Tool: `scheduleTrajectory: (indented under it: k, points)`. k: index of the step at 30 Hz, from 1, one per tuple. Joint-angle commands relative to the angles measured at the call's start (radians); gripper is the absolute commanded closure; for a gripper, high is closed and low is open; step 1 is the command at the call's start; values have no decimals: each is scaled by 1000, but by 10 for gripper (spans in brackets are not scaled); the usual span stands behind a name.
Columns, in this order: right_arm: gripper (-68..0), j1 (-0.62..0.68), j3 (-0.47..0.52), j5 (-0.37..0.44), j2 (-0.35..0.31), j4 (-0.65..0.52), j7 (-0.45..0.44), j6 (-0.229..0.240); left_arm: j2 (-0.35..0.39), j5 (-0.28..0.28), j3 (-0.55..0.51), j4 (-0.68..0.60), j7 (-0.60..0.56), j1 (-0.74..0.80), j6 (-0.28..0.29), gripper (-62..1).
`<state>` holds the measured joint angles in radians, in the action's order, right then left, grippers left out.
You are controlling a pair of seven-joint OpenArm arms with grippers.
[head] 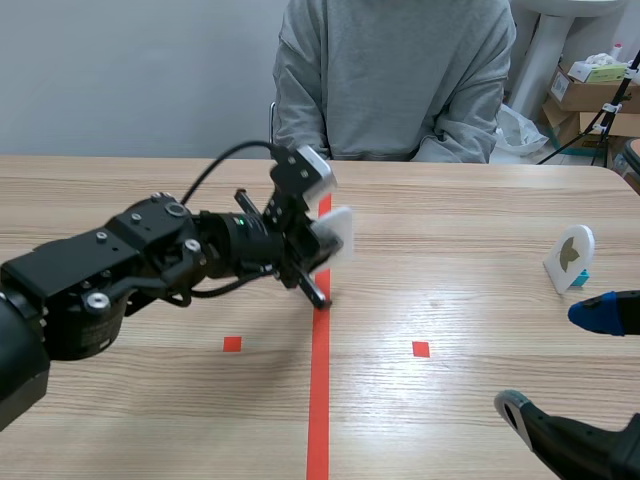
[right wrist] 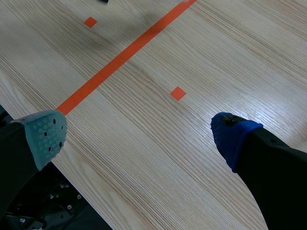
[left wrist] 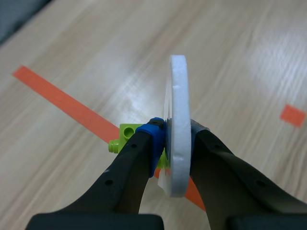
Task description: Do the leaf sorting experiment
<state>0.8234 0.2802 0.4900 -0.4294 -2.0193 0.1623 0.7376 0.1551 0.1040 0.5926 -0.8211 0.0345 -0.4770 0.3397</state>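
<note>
My left gripper [head: 322, 262] reaches over the red centre line and is shut on a white round card [head: 337, 232] that stands on a small lime-green holder. In the left wrist view the white card [left wrist: 177, 122] is pressed edge-on between my fingers, with the green holder [left wrist: 125, 135] behind one finger. A second white round card [head: 572, 255] with a brownish leaf picture stands on a blue holder at the right of the table. My right gripper [head: 560, 365] hangs open low at the right; its pads [right wrist: 48, 136] are wide apart over bare wood.
A person in a grey sweatshirt [head: 395, 75] sits across the table. Cardboard boxes [head: 590, 90] stand behind at the right. The table's near edge [right wrist: 81, 187] runs under my right gripper.
</note>
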Motion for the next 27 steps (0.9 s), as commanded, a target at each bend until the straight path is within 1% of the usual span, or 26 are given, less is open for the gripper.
scheduleTrajectory:
  k: [1, 3, 5, 7, 9, 11, 13, 15, 17, 19, 23, 24, 27]
  points:
    - [-621, -12, 1, 11, -11, 2, -11, 8, 15, 24, -92, -5, 12, -28, -36, -44]
    - [-621, -12, 1, 12, -11, 2, -11, 8, 29, 42, -180, 14, 23, -37, -43, -44]
    - [-621, -15, 1, 12, -11, 2, -12, 8, 61, 92, -247, 45, 27, -55, -44, -44]
    - [-621, -22, 1, 11, -11, 2, -9, 8, 99, 150, -306, 82, 35, -77, -60, -44]
    - [-621, -27, 1, 12, -11, 2, -8, 8, 130, 171, -362, 126, 39, -101, -66, -44]
    - [-621, -34, 1, 12, -11, 2, -8, 8, 158, 174, -411, 175, 39, -121, -71, -44]
    - [-621, -40, 1, 12, -11, 2, -8, 8, 180, 175, -455, 225, 32, -134, -92, -41]
    - [-621, -42, 1, 12, -11, 2, -8, 8, 197, 178, -495, 276, 25, -142, -95, -41]
    - [-621, -42, 1, 13, -11, 2, -8, 8, 210, 177, -528, 322, 17, -142, -112, -41]
    - [-621, -42, 1, 12, -11, 2, -7, 8, 217, 172, -552, 370, 7, -142, -136, -41]
    - [-621, -42, 1, 12, -11, 2, -3, 8, 223, 144, -586, 444, -2, -141, -163, -41]
    - [-621, -42, 1, 12, -11, 2, -3, 8, 223, 136, -591, 455, -7, -140, -166, -41]
    - [-621, -42, 1, 12, -11, 2, -3, 8, 223, 134, -595, 469, -9, -138, -171, -41]
